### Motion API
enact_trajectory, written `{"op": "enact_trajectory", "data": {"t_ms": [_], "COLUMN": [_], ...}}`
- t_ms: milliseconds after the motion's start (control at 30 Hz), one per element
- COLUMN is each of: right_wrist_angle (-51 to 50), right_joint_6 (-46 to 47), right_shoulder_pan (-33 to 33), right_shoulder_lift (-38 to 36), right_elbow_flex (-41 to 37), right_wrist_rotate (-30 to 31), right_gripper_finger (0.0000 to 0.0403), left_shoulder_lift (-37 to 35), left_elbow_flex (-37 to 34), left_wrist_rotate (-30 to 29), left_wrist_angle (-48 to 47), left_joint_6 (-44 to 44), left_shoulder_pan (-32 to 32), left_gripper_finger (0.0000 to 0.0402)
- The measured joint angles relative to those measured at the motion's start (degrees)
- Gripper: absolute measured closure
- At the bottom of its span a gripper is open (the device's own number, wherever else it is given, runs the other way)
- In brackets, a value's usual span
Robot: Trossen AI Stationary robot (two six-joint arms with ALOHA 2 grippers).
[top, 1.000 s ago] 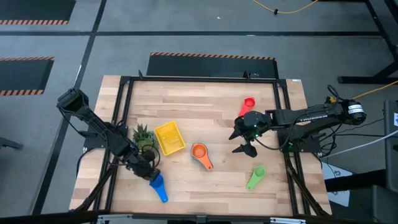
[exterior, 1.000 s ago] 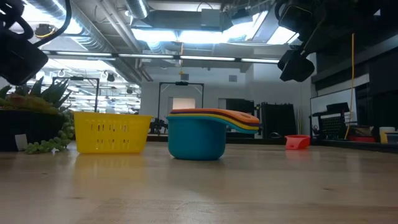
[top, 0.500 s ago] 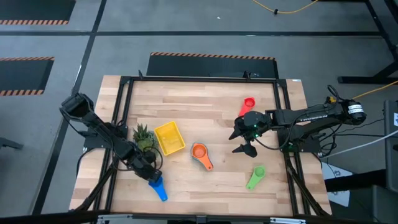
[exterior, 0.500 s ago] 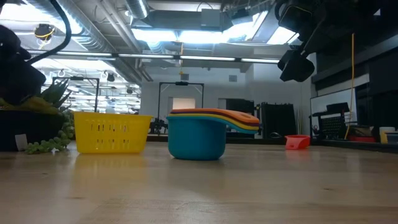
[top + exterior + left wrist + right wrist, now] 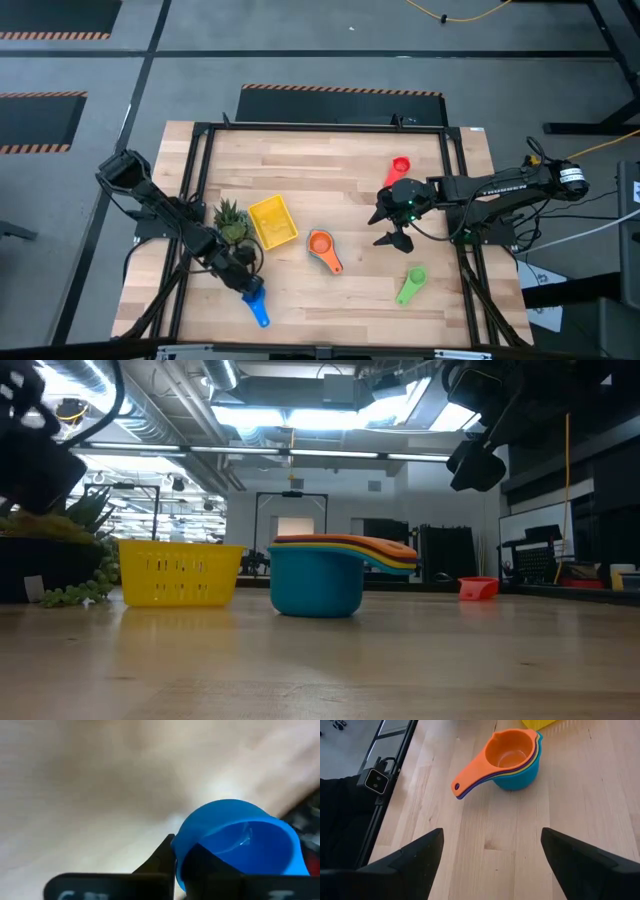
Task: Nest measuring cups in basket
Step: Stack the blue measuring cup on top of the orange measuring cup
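The left gripper [image 5: 247, 286] is low at the table's near left edge, its fingers [image 5: 165, 857] closed on the rim of the blue measuring cup [image 5: 256, 303]; the wrist view shows a dark finger on each side of the cup wall, bowl open toward the camera. From above, the cup's handle trails toward the near edge, so its long axis runs roughly away from the basket [image 5: 271, 221].

That is the relation that matters. The yellow basket lies beyond the gripper, farther from the near edge and slightly to the right, with the spiky plant [image 5: 231, 222] just beside the basket's left wall. The left arm is clearly the nearer one, and it probably has to clear the plant (it stands close to the straight path).

A stack of nested cups [image 5: 322, 248], orange on top, sits between basket and right arm, handles pointing to the near right. The right gripper [image 5: 393, 227] hovers above the table right of that stack, fingers spread wide and empty. The red cup [image 5: 398, 166] and the green cup [image 5: 410, 284] lie well apart on the right side.
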Motion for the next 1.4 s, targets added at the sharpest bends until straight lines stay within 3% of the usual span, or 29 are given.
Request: {"op": "enact_trajectory", "data": {"t_ms": [133,367,500,633,767,900,1033,1400], "right_wrist_angle": [0.06,0.46,0.48,0.46,0.46,0.42,-2.64,-10.32], "right_joint_6": [0.0,0.09,0.17,0.17,0.3,2.11,1.46,-0.77], "right_shoulder_pan": [-0.01,-0.02,-0.22,-0.24,-0.24,-0.24,-0.24,-0.24], "right_shoulder_lift": [0.0,0.01,0.0,0.0,-0.01,-0.04,-0.04,-0.11], "right_elbow_flex": [0.0,0.0,0.0,0.0,0.07,0.09,1.89,9.61], "right_wrist_rotate": [0.02,0.02,0.95,4.37,5.13,5.11,6.05,22.16], "right_gripper_finger": [0.0065,0.0065,0.0065,0.0065,0.0065,0.0065,0.0065,0.0065], "left_shoulder_lift": [0.0,0.0,0.02,0.0,0.0,0.07,0.04,6.72], "left_elbow_flex": [0.0,0.0,2.19,7.85,15.82,22.63,26.6,26.77], "left_wrist_rotate": [-2.47,-14.33,-14.86,-8.86,-3.97,-3.96,-5.77,-5.68], "left_wrist_angle": [10.29,29.08,30.47,24.72,10.26,-6.39,-15.95,-14.0], "left_joint_6": [1.59,14.13,22.78,31.73,37.4,38.91,38.8,36.99], "left_shoulder_pan": [0.01,3.95,9.53,16.15,21.69,25.65,28.16,29.36], "left_gripper_finger": [0.0394,0.0395,0.0397,0.0397,0.0397,0.0397,0.0397,0.0396]}}
